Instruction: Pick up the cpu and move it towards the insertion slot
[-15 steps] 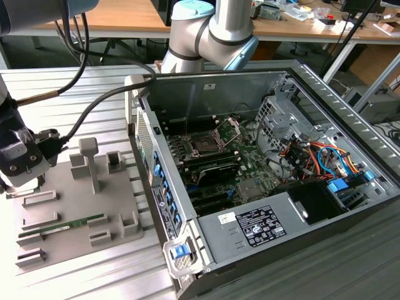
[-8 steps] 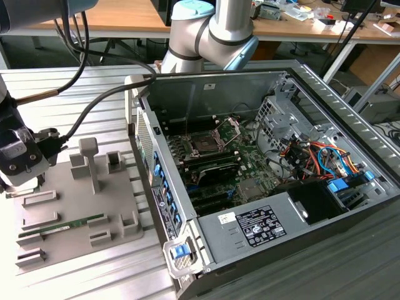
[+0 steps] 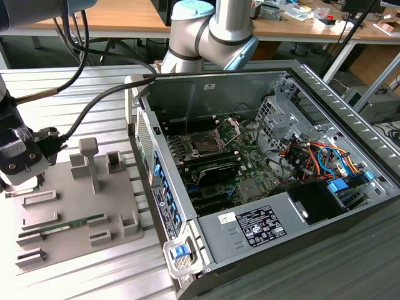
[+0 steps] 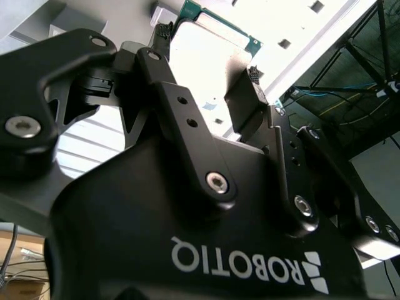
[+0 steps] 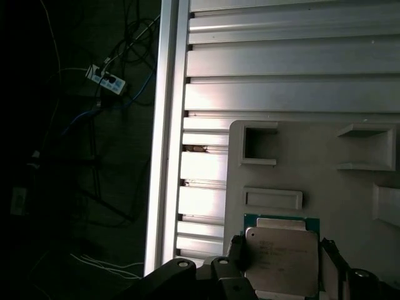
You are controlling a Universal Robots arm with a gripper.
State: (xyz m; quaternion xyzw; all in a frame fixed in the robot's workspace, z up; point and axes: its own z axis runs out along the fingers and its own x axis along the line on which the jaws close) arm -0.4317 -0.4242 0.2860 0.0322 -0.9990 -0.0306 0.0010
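Gripper (image 4: 206, 57) had its jaws clamped on the cpu (image 5: 281, 261), flat over the grey tray (image 3: 75, 195). Insertion slot (image 3: 203, 144) sat well off toward the exterior view's right, inside the case (image 3: 212, 94).

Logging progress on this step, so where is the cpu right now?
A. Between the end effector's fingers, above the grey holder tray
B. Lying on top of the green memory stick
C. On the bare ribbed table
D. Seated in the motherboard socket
A: in the first wrist view the cpu sits clamped between the fingers of the end effector over the grey tray, while the insertion slot in the exterior view shows only its dark socket.
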